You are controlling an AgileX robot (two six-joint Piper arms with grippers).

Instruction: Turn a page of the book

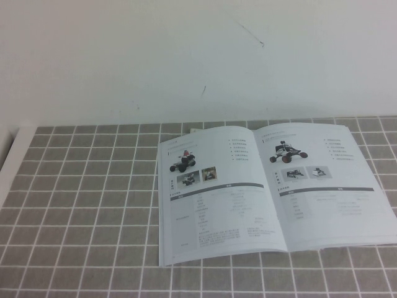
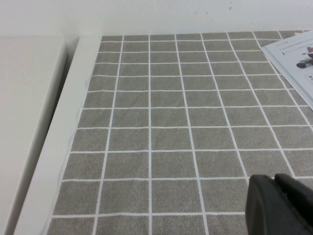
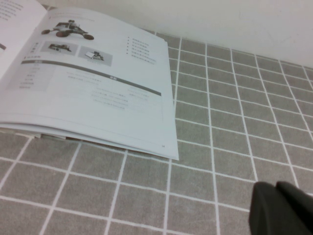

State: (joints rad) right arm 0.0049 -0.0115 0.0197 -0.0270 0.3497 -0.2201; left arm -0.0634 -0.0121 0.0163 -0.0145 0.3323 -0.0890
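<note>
The book (image 1: pixel 267 189) lies open and flat on the grey checked cloth, right of the table's middle in the high view. Both white pages show small vehicle photos, a grey bar and a table. The right-hand page (image 1: pixel 322 186) lies flat; it also shows in the right wrist view (image 3: pixel 93 83). A corner of the book shows in the left wrist view (image 2: pixel 296 63). Neither arm shows in the high view. My left gripper (image 2: pixel 276 203) is shut and empty, well above the cloth well left of the book. My right gripper (image 3: pixel 281 208) is shut and empty, over the cloth near the book's right front corner.
The grey cloth (image 1: pixel 87 205) with white grid lines covers the table. A white wall (image 1: pixel 186 56) stands behind it. The table's white left edge (image 2: pixel 58 142) shows in the left wrist view, with another white surface (image 2: pixel 24 107) beyond a gap.
</note>
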